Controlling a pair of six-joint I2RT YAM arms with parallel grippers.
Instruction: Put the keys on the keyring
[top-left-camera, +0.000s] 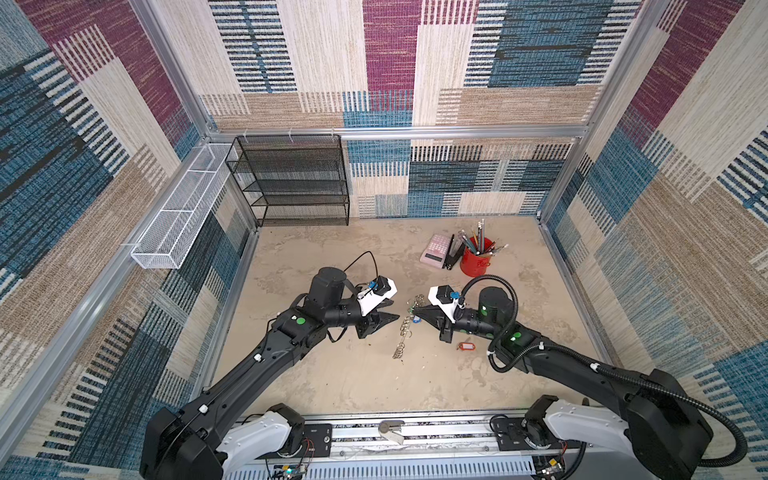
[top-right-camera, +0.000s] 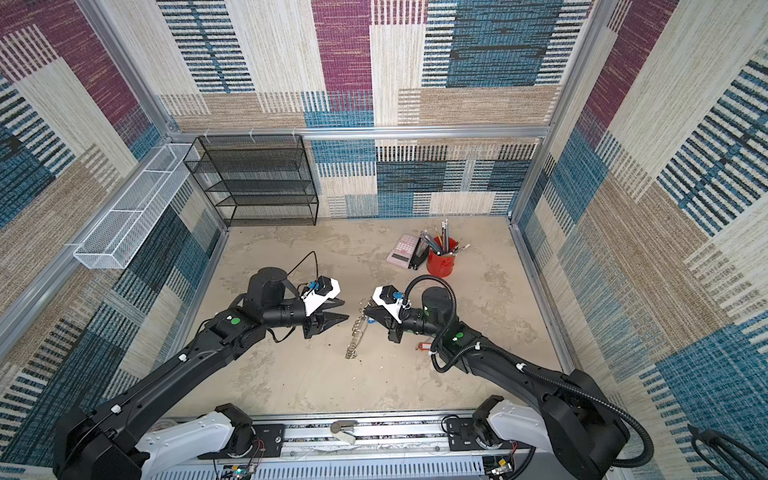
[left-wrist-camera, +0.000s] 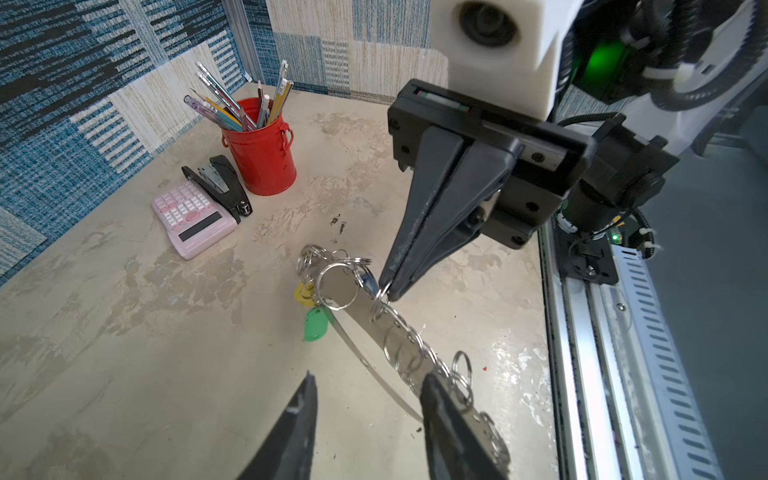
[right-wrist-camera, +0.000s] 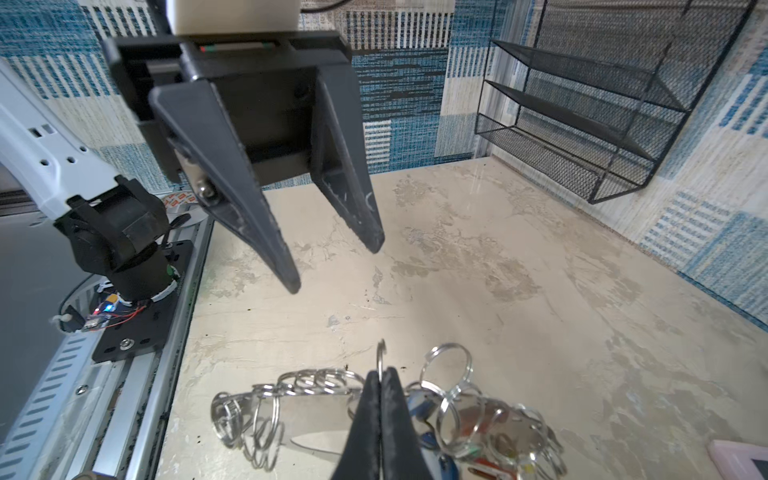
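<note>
Red-tagged key (top-left-camera: 465, 345) is lying loose while right gripper (left-wrist-camera: 386, 291) jaws are clenching the partly loaded keyring (left-wrist-camera: 357, 311), left gripper (right-wrist-camera: 336, 268) jaws gaping empty.

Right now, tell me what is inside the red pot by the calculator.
Pencils and pens stand in the red pot, their tops fanning out above its rim. The pot's wall covers their lower ends and its bottom, so anything small down there cannot be seen.
</note>
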